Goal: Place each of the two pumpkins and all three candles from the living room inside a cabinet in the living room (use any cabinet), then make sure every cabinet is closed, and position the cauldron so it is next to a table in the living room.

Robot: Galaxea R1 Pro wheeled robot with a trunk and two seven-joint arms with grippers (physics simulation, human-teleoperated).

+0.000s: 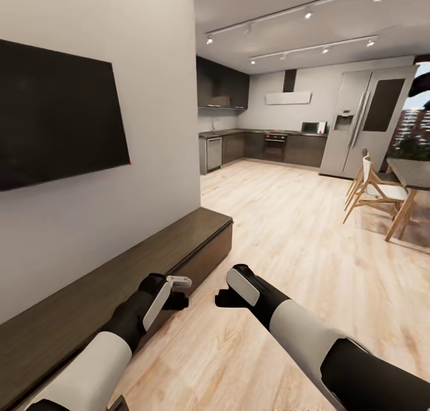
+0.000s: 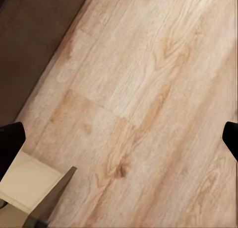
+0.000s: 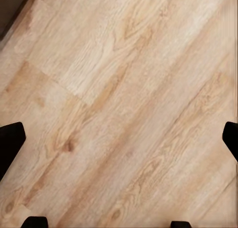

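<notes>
Living room white wall [image 1: 155,100] with black TV [image 1: 57,115], light wood floor [image 1: 286,232], kitchen far back. Cabinet [image 1: 128,266] runs low along the wall at left, one drawer stands open. No pumpkins, candles or cauldron visible; probably transit, so turn the base slowly and scan. Left gripper [image 1: 179,291] and right gripper [image 1: 222,297] hang over bare floor, both spread wide, holding nothing.
</notes>
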